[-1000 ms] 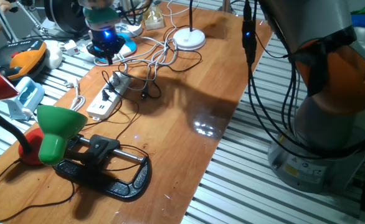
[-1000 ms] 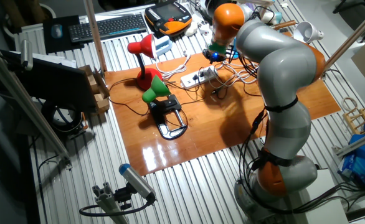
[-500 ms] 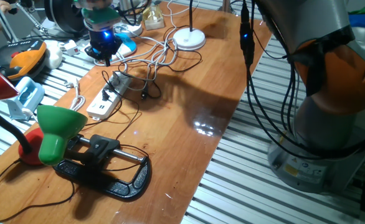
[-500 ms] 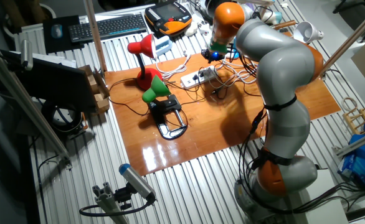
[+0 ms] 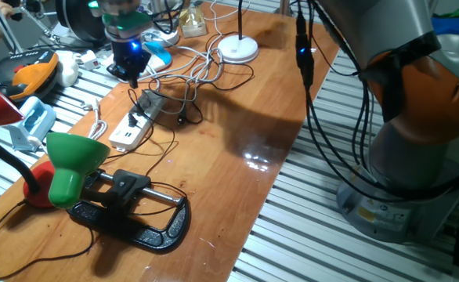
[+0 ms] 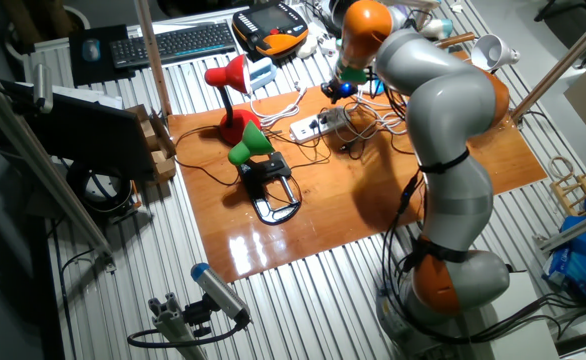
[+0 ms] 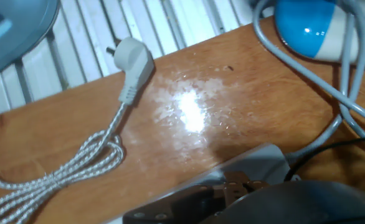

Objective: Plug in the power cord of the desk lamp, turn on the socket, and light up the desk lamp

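Both fixed views are evenly lit from overhead and fairly sharp. On my tabletop (image 5: 237, 117) a white patch of glare sits toward 4 o'clock, and my arm throws a broad soft shadow across the wood toward 12 o'clock. A blue glow shows at my pincer (image 5: 129, 74). My hand view is softer: a bright hotspot at centre washes out the wood grain, and the dark mass along the 6 o'clock edge is blurred.

Your arm reaches across to the far side of the worktop, its end effector (image 5: 128, 66) pointing down, lit blue. Finger spacing cannot be seen.
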### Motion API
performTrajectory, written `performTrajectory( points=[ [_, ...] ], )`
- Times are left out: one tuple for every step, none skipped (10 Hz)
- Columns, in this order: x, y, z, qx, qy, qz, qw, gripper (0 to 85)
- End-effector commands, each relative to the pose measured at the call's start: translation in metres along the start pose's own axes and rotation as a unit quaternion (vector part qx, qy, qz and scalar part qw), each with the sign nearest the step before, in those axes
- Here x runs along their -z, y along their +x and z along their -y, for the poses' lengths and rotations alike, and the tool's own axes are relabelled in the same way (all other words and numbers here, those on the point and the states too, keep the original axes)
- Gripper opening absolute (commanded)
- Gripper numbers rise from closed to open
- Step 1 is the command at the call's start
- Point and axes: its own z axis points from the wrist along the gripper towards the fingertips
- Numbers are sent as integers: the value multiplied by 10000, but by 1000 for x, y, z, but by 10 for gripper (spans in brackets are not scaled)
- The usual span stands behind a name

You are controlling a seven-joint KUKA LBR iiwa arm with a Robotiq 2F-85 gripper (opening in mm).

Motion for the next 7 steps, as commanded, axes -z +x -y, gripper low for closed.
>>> performTrajectory(
  points=[
    [-1, 0, 0, 1373, -61, -74, 9905, 0],
    [-2, 0, 0, 1443, -37, -87, 9895, 0],
    [-2, 0, 0, 1489, -30, -86, 9888, 0],
    [-4, 0, 0, 1538, 14, -67, 9881, 0],
    [-5, 0, -1, 1546, 23, -74, 9879, 0],
    [-6, 1, -1, 1499, 11, -105, 9886, 0],
    [-7, 1, -1, 1432, 21, -127, 9896, 0]
  ],
)
